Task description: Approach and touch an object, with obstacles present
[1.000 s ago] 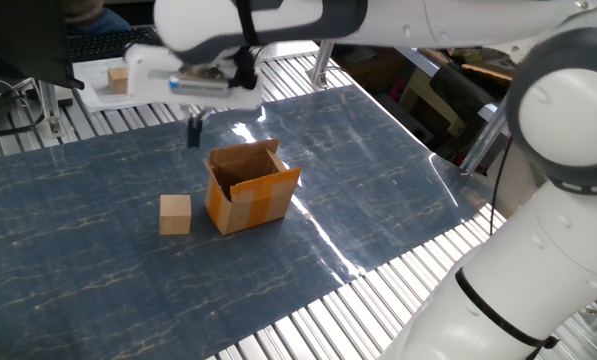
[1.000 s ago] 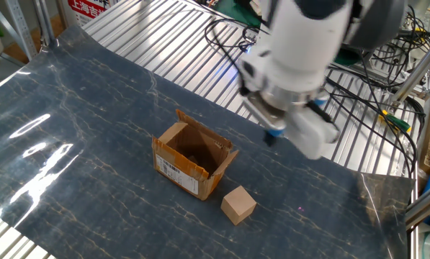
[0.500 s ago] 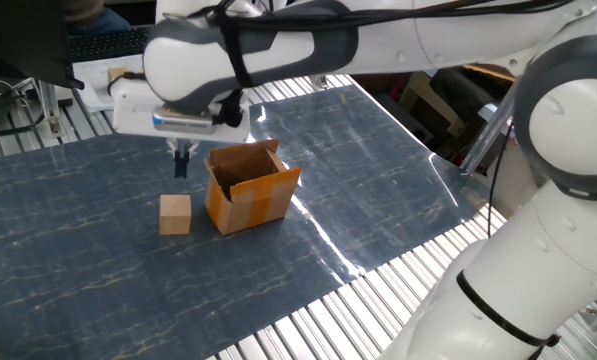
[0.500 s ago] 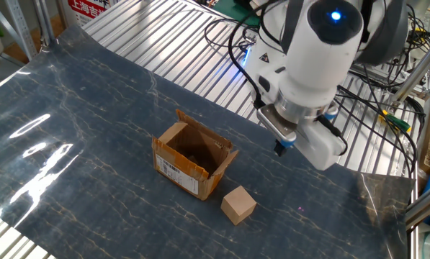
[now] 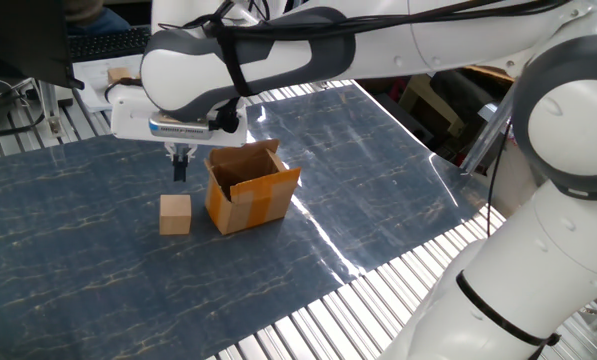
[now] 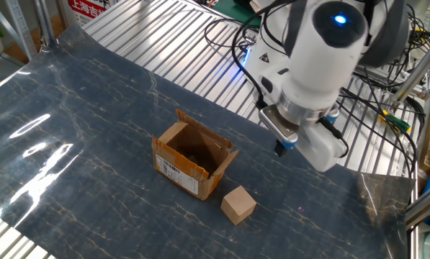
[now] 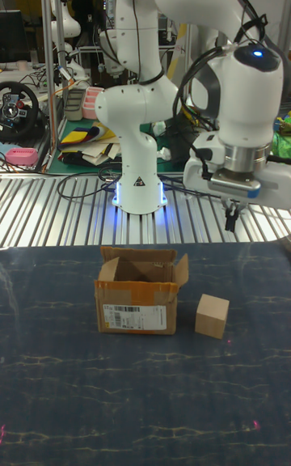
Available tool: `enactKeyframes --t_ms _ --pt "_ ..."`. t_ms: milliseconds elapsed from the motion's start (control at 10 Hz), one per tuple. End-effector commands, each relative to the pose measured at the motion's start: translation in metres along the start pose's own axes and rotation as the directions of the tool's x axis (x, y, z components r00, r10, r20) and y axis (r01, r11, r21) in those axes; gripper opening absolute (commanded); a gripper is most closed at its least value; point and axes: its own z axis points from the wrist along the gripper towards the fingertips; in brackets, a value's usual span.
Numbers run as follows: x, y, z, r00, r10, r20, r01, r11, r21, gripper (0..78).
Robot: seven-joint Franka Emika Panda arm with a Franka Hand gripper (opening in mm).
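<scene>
The object, a small light-tan wooden cube (image 5: 175, 214) (image 6: 238, 204) (image 7: 212, 315), rests on the dark blue mat. Right beside it stands the obstacle, an orange-brown cardboard box (image 5: 250, 187) (image 6: 193, 162) (image 7: 137, 298), its flaps upright. My gripper (image 5: 180, 170) (image 6: 279, 150) (image 7: 230, 222) hangs above the mat just behind the cube, clear of both cube and box. It points straight down with its dark fingers pressed together and nothing between them. A gap shows between the fingertips and the cube's top.
The blue marbled mat (image 5: 378, 180) lies on a ribbed metal table (image 6: 178, 43). My arm's white base (image 7: 137, 183) stands behind the box. Cables (image 6: 387, 108) lie at the table's far side. A tan block (image 5: 115, 76) sits far back, partly behind the arm.
Over the last second the gripper came down and moved from behind the box toward the cube. In the last half second it barely shifted. Cube and box have not moved.
</scene>
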Motion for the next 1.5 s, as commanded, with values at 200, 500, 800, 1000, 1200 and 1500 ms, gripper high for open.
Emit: enactKeyframes --t_ms 200,500,800,1000,1200,1500 --pt "0.0 0.0 -0.001 0.999 -0.048 0.008 0.048 0.999 -0.016 0.0" --pt "0.0 0.0 -0.001 0.997 -0.078 -0.012 0.077 0.996 -0.033 0.0" --pt "0.0 0.0 -0.001 0.997 -0.076 -0.022 0.075 0.996 -0.045 0.0" --pt "0.002 0.0 0.009 0.997 -0.073 -0.022 0.072 0.997 -0.038 0.0" --pt "-0.001 -0.001 0.021 0.997 -0.074 -0.02 0.073 0.997 -0.039 0.0" --pt "-0.011 -0.002 0.037 0.997 -0.069 -0.015 0.068 0.997 -0.042 0.0"
